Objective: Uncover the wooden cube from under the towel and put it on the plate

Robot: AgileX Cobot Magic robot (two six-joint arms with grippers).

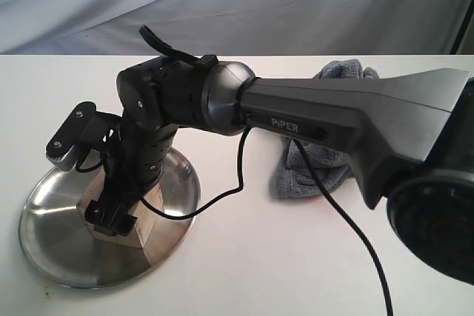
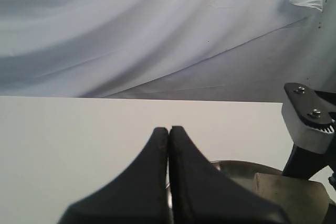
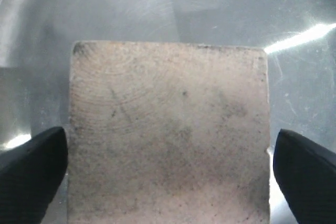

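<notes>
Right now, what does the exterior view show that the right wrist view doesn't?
Exterior only: the towel heaped on the table, off the plate, and the whole arm. Right wrist only: grain on the wooden cube, right claw astride it. Both: cube resting on the plate.

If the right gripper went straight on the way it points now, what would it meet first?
Probably the wooden cube: the right gripper points down at its top face, with the fingers straddling its sides. The fingers themselves might reach the steel plate underneath first; depth is unclear.
</notes>
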